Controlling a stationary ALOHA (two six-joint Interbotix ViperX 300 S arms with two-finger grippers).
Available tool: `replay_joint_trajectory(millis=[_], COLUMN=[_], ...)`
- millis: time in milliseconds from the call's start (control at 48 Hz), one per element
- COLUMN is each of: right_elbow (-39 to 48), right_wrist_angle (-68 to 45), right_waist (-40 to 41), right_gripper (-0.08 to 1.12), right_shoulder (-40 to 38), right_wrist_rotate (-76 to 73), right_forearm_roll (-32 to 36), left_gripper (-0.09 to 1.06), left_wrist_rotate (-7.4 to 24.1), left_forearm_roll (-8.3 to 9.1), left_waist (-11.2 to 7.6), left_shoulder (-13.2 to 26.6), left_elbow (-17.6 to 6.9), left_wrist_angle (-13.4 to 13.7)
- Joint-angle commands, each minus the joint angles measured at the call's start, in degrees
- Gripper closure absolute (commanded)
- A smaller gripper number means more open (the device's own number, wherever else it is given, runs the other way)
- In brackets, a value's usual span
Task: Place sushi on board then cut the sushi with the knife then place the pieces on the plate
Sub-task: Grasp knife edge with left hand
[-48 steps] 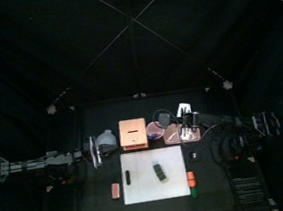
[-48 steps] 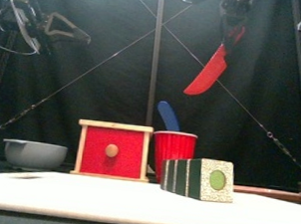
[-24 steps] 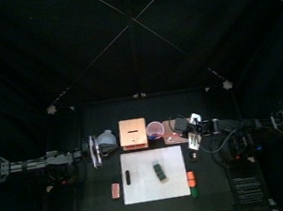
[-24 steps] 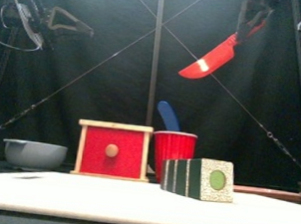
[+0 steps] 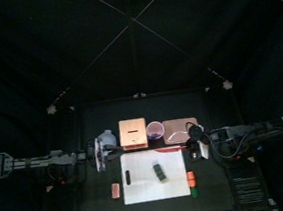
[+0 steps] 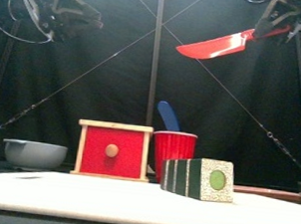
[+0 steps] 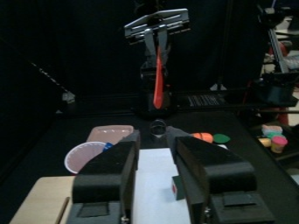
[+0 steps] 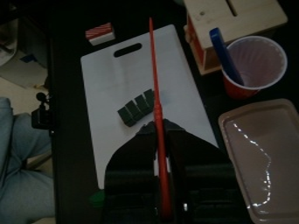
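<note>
Sushi roll (image 6: 198, 179): dk green blocks, joined, lying mid white board (image 6: 52, 190). Red knife (image 6: 213, 45) aloft in R gripper (image 8: 163, 175), blade approx level. Pink plate (image 8: 263, 144) just behind board, R side.

There is one each of white cutting board (image 5: 142, 188), sushi roll (image 6: 200, 179), red knife (image 6: 213, 45), blue knife (image 6: 166, 114), red cup (image 6: 174, 151), wooden box (image 6: 114, 151), blue-grey bowl (image 6: 34, 154) and pink tray (image 8: 263, 144), plus two small toy foods (image 5: 191, 177).

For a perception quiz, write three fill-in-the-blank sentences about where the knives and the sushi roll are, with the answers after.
The red knife is gripped by the ___ tool.
The sushi roll sits on the white ___.
The blue knife stands in the red ___.
Missing words: right; cutting board; cup.
</note>
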State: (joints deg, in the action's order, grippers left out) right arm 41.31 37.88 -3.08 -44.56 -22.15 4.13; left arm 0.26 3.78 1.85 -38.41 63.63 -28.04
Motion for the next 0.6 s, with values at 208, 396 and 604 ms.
replay_joint_trajectory(millis=[208, 396, 604], right_elbow=[4.48, 7.73, 8.17], right_wrist_angle=[-9.23, -16.00, -17.75], right_waist=[-1.67, -3.78, -4.48], right_gripper=[0.67, 0.67, 0.67], right_shoulder=[2.37, 4.13, 7.91], right_wrist_rotate=[0.53, 0.18, 0.26], right_forearm_roll=[0.70, 3.16, 3.43], left_gripper=[0.08, 0.07, 0.07], left_wrist_rotate=[0.26, 0.18, 0.26], left_forearm_roll=[0.09, -2.11, -3.87], left_waist=[-3.69, -6.15, -6.42], left_shoulder=[5.98, 10.55, 16.35], left_elbow=[-4.83, -6.42, -8.70], left_wrist_angle=[0.09, 1.05, 1.76])
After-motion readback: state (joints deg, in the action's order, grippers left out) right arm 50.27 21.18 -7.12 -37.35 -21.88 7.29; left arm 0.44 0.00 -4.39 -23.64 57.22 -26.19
